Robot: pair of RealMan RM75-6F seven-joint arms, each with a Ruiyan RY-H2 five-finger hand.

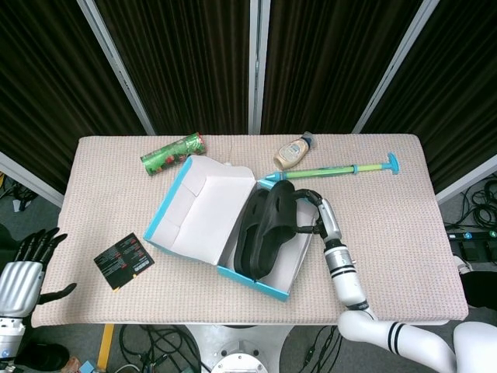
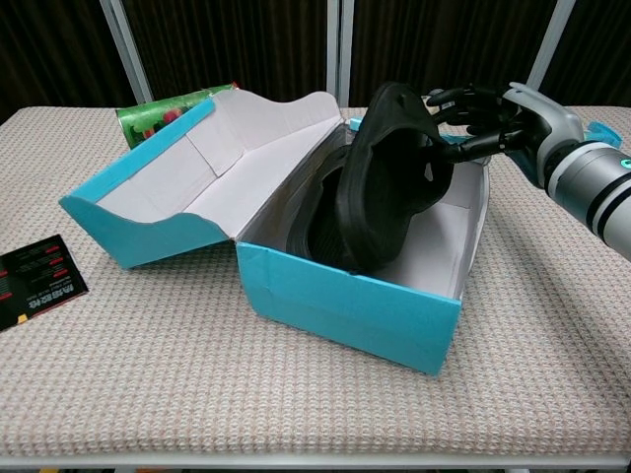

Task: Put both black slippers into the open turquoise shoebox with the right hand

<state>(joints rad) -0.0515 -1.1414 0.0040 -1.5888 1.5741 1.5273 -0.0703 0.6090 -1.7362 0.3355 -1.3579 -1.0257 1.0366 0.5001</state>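
Now the right hand (image 2: 498, 113) grips the second slipper (image 2: 389, 182), its heel down inside the shoebox (image 2: 345, 305), leaning on the first slipper (image 1: 247, 249). Next, I'd guess, the fingers let go so it lies flat.

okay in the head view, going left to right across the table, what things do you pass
Left hand off the table's edge → black card → green can → turquoise shoebox with the black slippers inside → right hand → teal and green stick. The sauce bottle overlaps this span, so I left it out.
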